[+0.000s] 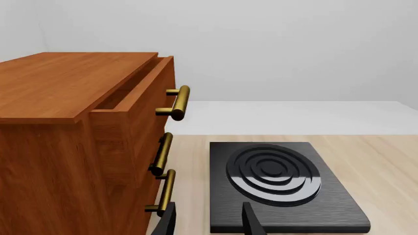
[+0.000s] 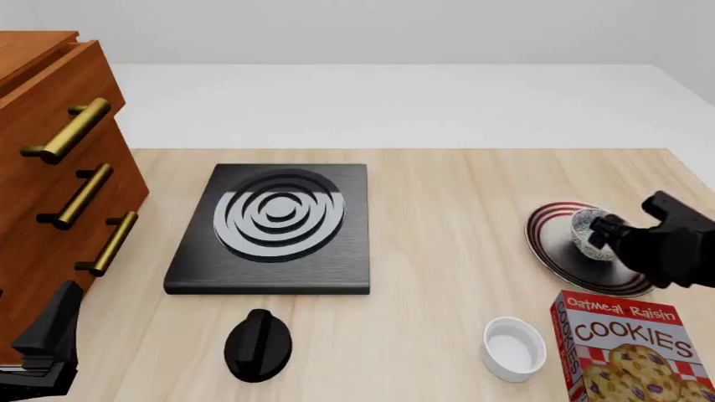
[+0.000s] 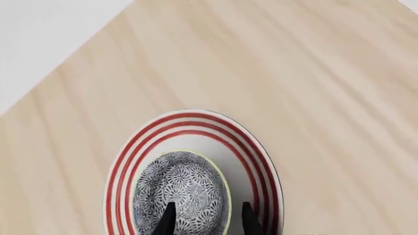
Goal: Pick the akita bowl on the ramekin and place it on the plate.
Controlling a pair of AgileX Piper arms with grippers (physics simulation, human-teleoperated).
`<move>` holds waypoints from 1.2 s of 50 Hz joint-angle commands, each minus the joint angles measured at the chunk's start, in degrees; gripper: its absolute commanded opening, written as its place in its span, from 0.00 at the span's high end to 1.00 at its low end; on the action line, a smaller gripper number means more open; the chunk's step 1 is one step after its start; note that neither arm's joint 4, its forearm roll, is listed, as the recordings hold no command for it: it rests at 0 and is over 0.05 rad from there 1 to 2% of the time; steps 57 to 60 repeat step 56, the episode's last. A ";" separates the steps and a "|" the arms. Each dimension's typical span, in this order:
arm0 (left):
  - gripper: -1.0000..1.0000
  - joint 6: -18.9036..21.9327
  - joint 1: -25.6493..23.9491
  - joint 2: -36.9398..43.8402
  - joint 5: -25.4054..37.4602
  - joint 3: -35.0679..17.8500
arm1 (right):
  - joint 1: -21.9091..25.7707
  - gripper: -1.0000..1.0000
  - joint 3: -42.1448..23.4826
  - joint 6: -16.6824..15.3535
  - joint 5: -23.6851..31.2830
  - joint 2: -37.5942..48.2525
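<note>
The wooden table [image 2: 447, 218] is seen to carry all items. At its left side a wooden drawer cabinet [image 2: 50, 167] with brass handles [image 2: 69, 131] is noted; in the left wrist view its top drawer [image 1: 134, 90] is observed standing slightly open. A black stove plate [image 2: 274, 228] with concentric rings is located beside the cabinet, towards the table's middle, and a black knob [image 2: 258, 344] lies nearer the arms' side, just in front of it.

At the near right corner a cookie box [image 2: 625, 352] marked "Oatmeal Raisin Cookies" is recorded. The plate [image 2: 547, 239], red-ringed, is found at the right side of the table, beyond the box. The ramekin [image 2: 514, 347] is seen standing alone, just left of the box, nothing inside it.

The akita bowl [image 3: 183, 191] is located over the centre of the plate; contact with the plate cannot be confirmed. The right gripper [image 3: 203, 220] is seen with one finger inside the bowl and one outside its rim, the near wall between them but not pinched. The left gripper [image 1: 209, 223] is observed near the cabinet's lower corner, its fingers spread apart with nothing between them.
</note>
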 commanded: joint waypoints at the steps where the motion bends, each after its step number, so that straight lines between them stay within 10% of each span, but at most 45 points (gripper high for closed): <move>1: 0.00 0.00 0.00 0.00 0.00 0.00 | -1.24 0.00 1.43 0.61 0.40 -2.95; 24: 0.00 0.00 0.00 0.00 0.00 0.00 | -3.66 0.00 4.55 -5.72 12.09 -28.50; 60: 0.00 0.00 0.00 0.00 0.00 0.00 | 4.67 0.00 3.98 -5.92 38.23 -70.38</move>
